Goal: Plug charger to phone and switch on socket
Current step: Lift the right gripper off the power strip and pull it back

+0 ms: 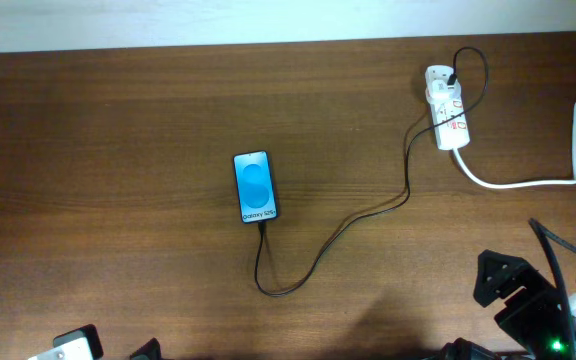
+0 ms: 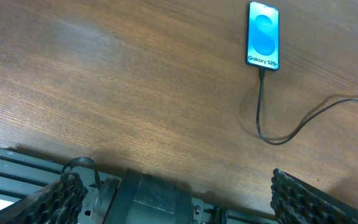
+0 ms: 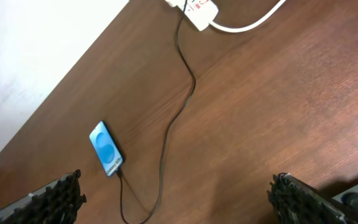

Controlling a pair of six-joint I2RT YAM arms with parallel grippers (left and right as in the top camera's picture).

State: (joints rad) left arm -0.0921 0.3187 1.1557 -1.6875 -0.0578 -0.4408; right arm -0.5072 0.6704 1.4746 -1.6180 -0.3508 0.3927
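Note:
The phone (image 1: 255, 187) lies flat mid-table, blue screen up; it also shows in the left wrist view (image 2: 263, 35) and the right wrist view (image 3: 107, 149). The charger, a thin black cable (image 1: 340, 230), has its plug tip at the phone's near end and loops back to the socket (image 1: 447, 107), a white power strip at the back right, also in the right wrist view (image 3: 197, 9). My left gripper (image 2: 178, 196) is open and empty at the near edge. My right gripper (image 3: 176, 196) is open and empty, well short of the phone and socket.
A thick white lead (image 1: 538, 170) runs from the socket to the right edge. The table's far edge meets a white wall (image 1: 268, 20). My right arm (image 1: 538, 300) sits at the near right corner.

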